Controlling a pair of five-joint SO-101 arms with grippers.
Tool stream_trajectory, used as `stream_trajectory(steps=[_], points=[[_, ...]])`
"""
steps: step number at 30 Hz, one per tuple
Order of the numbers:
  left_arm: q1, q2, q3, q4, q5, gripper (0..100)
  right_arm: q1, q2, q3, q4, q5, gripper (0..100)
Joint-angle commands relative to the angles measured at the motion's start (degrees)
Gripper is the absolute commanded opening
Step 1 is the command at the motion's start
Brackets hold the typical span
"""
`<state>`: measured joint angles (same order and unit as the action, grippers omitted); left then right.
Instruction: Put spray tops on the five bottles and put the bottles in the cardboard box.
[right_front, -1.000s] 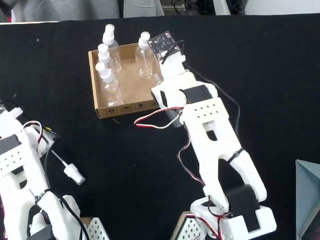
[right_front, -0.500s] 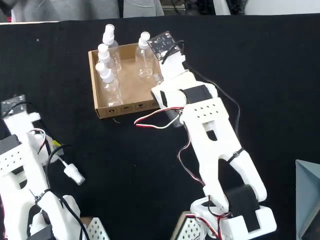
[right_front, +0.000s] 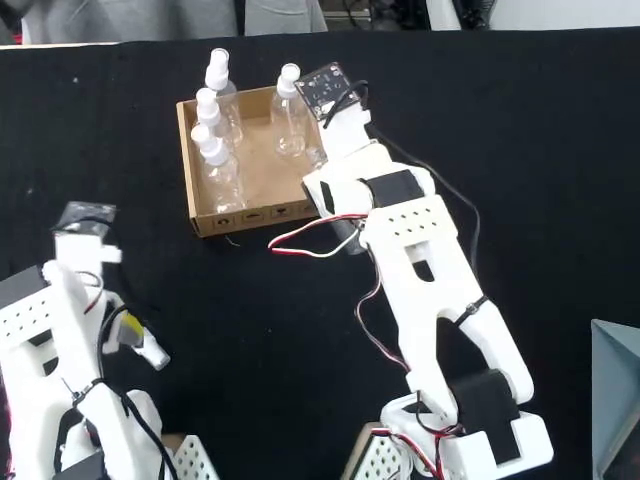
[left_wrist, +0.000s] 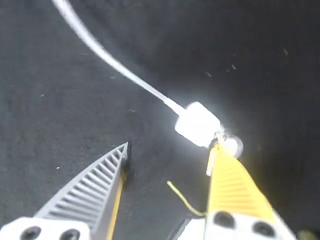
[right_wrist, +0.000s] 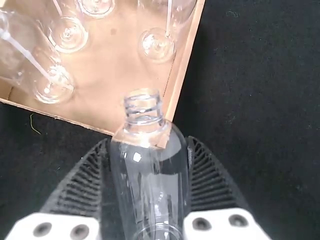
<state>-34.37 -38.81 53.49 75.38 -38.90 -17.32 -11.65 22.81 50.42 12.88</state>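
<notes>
Since the earlier frames, the left arm has been swinging in from the table's (right_front: 540, 150) left edge, and the left gripper (left_wrist: 169, 150) is now standing over the loose spray top (left_wrist: 197, 124). The right arm is keeping its place.

The left gripper's jaws are standing wide apart and gripping nothing. The yellow finger's tip is touching the spray top's head. The left wrist view is showing the dip tube running away from the head; in the high view the arm is covering that tube. The spray top is lying near the table's left edge, toward the near left corner.

The right gripper (right_wrist: 147, 145) is clamping an uncapped bottle (right_wrist: 143, 112) by its body. The right wrist view is showing the open threaded neck over the near right corner of the cardboard box (right_front: 188, 150), which is sitting near the table's far edge.

Count:
- Four capped bottles (right_front: 205, 140) are standing in the box.
- One uncapped bottle.
- One loose spray top.
</notes>
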Motion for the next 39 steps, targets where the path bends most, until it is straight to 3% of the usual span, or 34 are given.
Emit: stream_trajectory(steps=[1,7,12,15,22,31,39], points=[[4.44,-1.14,-2.59,5.63,-8.09,24,1.76,-3.12,-0.22,-1.76,-0.44,3.3],[13.23,-1.23,5.23,2.11,-11.60,24,1.85,-3.21,-0.22,-1.76,-0.26,3.3],[16.13,-1.23,8.92,-1.85,-11.34,24,1.85,-3.21,-0.22,-1.76,-0.18,3.3],[15.16,-1.32,7.52,-1.49,-11.25,24,1.85,-3.21,-0.31,-1.76,-0.09,3.3],[11.74,-1.41,-2.42,7.56,-12.75,24,1.85,-3.21,-0.40,-1.76,-0.09,3.3],[4.70,-1.32,-4.26,7.21,-29.63,24,1.85,-3.38,-0.40,-1.76,-0.09,3.3],[1.36,-1.58,6.02,-8.79,-30.68,24,1.85,-3.21,-0.40,-1.76,-0.09,3.3]])
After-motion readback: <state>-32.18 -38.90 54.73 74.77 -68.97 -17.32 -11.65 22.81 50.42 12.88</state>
